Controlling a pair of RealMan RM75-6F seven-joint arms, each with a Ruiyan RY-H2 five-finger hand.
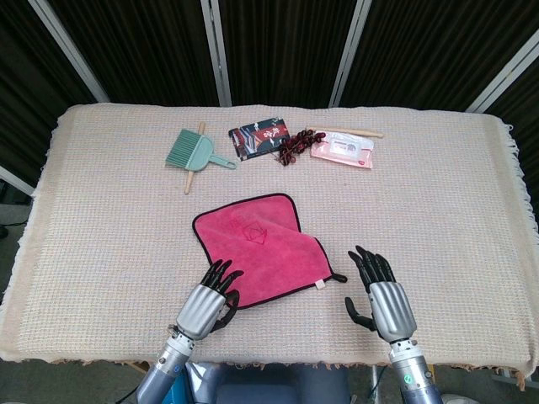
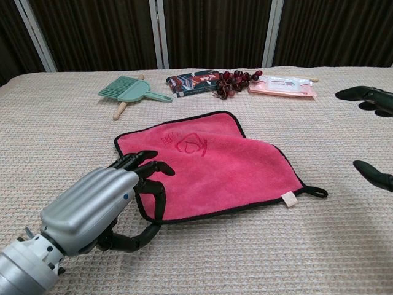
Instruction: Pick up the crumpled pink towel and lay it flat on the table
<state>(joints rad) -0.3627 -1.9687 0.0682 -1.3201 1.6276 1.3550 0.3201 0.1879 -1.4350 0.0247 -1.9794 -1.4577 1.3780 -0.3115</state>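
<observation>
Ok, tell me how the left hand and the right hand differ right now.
The left hand sits at the pink towel's near edge, fingertips over its border; the right hand is clear of the towel, beside its loop corner. The left's fingers curl down; the right's are spread. The left holds the towel; the right holds nothing.

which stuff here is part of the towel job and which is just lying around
Part of the job:
pink towel, spread on the table
left hand, at the towel's near edge
right hand, off the towel

Lying about:
green dustpan and brush
patterned packet
dark red grapes
wipes pack
wooden stick
</observation>
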